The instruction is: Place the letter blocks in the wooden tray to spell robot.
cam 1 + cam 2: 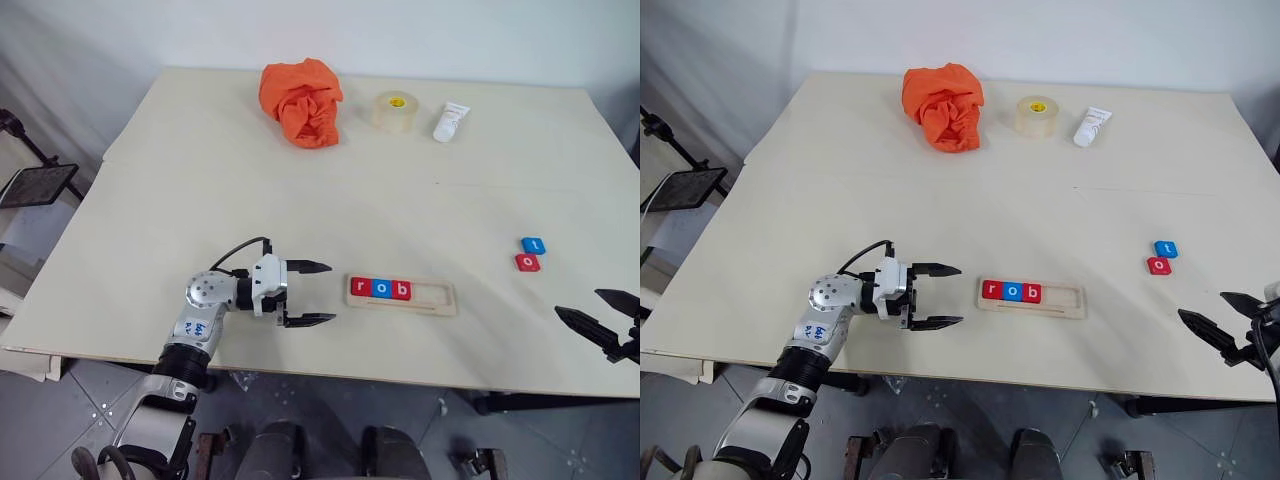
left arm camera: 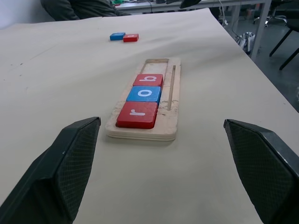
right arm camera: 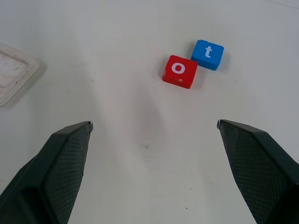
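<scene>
The wooden tray lies near the table's front edge. Its left part holds a red r block, a blue o block and a red b block; its right part is bare. My left gripper hovers open just left of the tray, pointing at its r end. Right of the tray, a red o block and a blue t block lie touching on the table. My right gripper is open at the front right, short of those two blocks, with nothing between its fingers.
At the far side of the table lie a crumpled orange cloth, a roll of clear tape and a white tube. The table's front edge runs just below both grippers.
</scene>
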Motion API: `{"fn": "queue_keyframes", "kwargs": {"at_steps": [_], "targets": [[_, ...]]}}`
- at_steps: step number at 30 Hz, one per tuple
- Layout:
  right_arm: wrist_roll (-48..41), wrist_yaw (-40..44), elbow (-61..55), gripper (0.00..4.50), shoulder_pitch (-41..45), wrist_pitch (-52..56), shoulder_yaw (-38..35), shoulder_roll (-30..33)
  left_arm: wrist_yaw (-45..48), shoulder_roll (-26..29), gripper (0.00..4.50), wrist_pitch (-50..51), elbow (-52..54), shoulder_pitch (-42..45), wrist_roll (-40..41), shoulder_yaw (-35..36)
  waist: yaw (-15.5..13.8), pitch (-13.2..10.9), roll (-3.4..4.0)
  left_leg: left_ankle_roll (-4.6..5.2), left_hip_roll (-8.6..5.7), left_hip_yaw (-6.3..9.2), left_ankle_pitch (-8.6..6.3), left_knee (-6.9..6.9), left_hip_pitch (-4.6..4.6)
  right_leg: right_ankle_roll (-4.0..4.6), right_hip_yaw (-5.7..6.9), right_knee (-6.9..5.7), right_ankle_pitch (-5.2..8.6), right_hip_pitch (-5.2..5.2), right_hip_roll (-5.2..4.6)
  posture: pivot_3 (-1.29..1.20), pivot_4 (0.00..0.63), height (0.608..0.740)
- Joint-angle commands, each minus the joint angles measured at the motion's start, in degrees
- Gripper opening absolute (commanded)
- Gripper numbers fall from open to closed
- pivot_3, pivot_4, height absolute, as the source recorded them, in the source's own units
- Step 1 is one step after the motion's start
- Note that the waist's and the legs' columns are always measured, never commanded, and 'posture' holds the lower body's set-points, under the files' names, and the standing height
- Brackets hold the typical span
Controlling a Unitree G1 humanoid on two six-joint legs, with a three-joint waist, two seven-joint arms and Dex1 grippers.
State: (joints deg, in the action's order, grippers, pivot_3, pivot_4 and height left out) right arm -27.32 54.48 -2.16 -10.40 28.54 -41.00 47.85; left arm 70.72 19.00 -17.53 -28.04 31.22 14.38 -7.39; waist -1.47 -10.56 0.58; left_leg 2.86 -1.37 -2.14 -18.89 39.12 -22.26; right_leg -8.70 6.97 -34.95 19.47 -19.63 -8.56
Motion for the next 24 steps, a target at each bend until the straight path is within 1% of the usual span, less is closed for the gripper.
{"fn": "queue_keyframes", "kwargs": {"at_steps": [1,12,14,17,20,22,24], "targets": [[-1.5,-0.7,-2.1,4.48,-0.5,-0.7,-1.6,-0.3,0.4,0.5,4.5,-0.2,0.8,0.8,0.7,0.8,0.0,0.0,0.0,0.0,0.0,0.0,0.0,0.0,0.0,0.0,0.0,0.01,0.0,0.0,0.0,0.0,0.15,0.74],[-2.4,-1.2,-3.5,4.48,-0.2,0.6,-0.8,0.7,0.6,0.6,4.5,-0.3,0.7,1.0,0.7,0.9,0.0,0.0,0.0,0.0,-0.01,0.0,0.0,0.0,0.0,0.0,0.0,0.0,0.0,0.0,0.0,0.0,0.15,0.74],[-2.5,-2.6,-3.3,4.48,1.0,2.8,0.3,0.9,0.6,0.7,4.5,-0.4,0.8,1.0,0.7,0.9,0.0,0.0,0.0,0.0,-0.01,0.0,0.0,0.0,0.0,0.0,0.0,0.0,0.0,0.0,0.0,0.0,0.15,0.74],[-1.7,-4.8,-2.1,4.48,3.8,4.3,3.1,0.6,0.5,0.6,4.5,-0.4,0.9,0.9,0.6,0.9,0.1,0.0,0.0,0.0,0.0,0.0,0.0,0.0,0.01,0.0,-0.01,-0.01,0.0,0.0,0.0,0.0,0.15,0.74],[0.0,-8.6,1.3,4.48,8.9,4.7,7.1,-0.8,0.4,0.4,4.5,-0.4,1.0,0.8,0.6,0.8,0.2,0.0,0.01,0.0,0.02,-0.02,0.0,0.0,0.04,0.0,-0.03,-0.03,0.0,0.0,0.01,0.0,0.15,0.74],[1.7,-10.3,4.7,4.48,12.4,3.6,10.4,-1.6,0.5,0.2,4.5,-0.6,1.2,0.6,0.6,0.6,0.2,0.0,0.01,0.0,0.03,-0.03,0.0,0.0,0.06,0.0,-0.03,-0.05,0.0,0.0,0.01,0.0,0.15,0.74],[3.7,-13.5,10.2,4.48,17.7,1.3,12.7,-3.3,0.4,0.0,4.5,-0.5,1.8,0.3,0.6,0.3,0.2,0.0,0.0,0.0,0.02,-0.03,0.0,0.01,0.05,0.0,-0.03,-0.06,0.0,-0.01,0.01,0.0,0.15,0.74]]}}
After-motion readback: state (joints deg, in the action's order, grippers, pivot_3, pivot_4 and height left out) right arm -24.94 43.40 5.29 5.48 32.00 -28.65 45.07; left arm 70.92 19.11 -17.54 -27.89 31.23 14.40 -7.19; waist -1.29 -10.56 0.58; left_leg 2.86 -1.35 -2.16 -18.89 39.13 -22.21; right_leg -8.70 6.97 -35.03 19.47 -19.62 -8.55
